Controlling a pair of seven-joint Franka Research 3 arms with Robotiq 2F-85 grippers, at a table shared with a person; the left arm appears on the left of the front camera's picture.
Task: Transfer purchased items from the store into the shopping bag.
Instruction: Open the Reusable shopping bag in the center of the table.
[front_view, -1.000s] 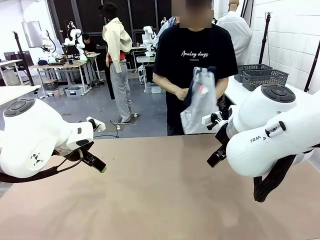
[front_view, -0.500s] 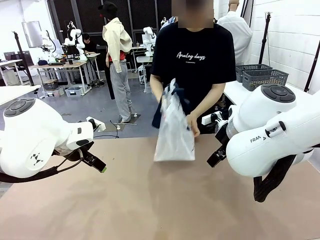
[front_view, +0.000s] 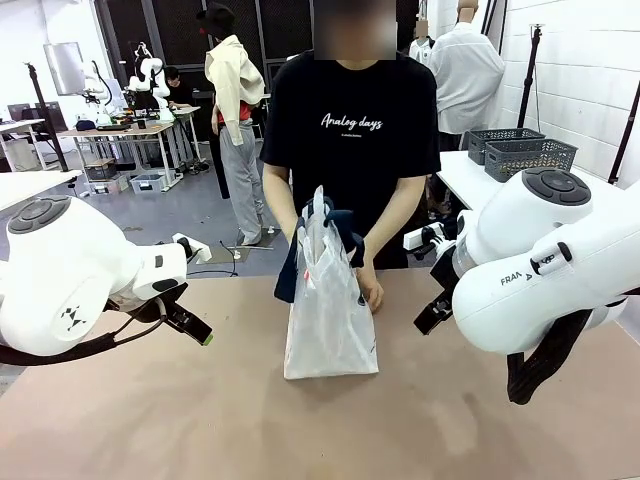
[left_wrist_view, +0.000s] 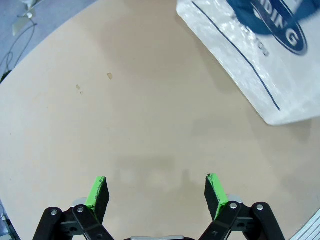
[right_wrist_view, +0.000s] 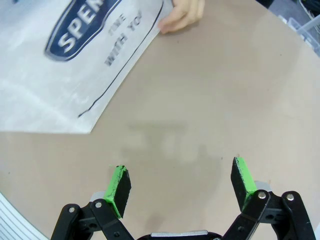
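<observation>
The shopping bag (front_view: 330, 310), translucent plastic with navy handles, stands upright on the table's middle, steadied by a person's hands (front_view: 370, 290). Its oval logo appears in the left wrist view (left_wrist_view: 280, 30) and the right wrist view (right_wrist_view: 95, 25), where a hand (right_wrist_view: 182, 15) rests at its edge. My left gripper (left_wrist_view: 157, 192) hangs open over bare table left of the bag, green pads apart. On the bag's right, my right gripper (right_wrist_view: 180, 182) is open too, holding nothing. The purchased items and the store basket on this table are out of view.
Dark grey lattice baskets (front_view: 525, 152) sit on a white table at the far right behind the person. The tan table (front_view: 200, 420) spreads bare around the bag. My left arm (front_view: 70, 280) and right arm (front_view: 550, 260) flank the bag.
The person has brought the bag from chest height down onto the table's middle and stood it upright, stepping leftward. Both arms have stayed still.
</observation>
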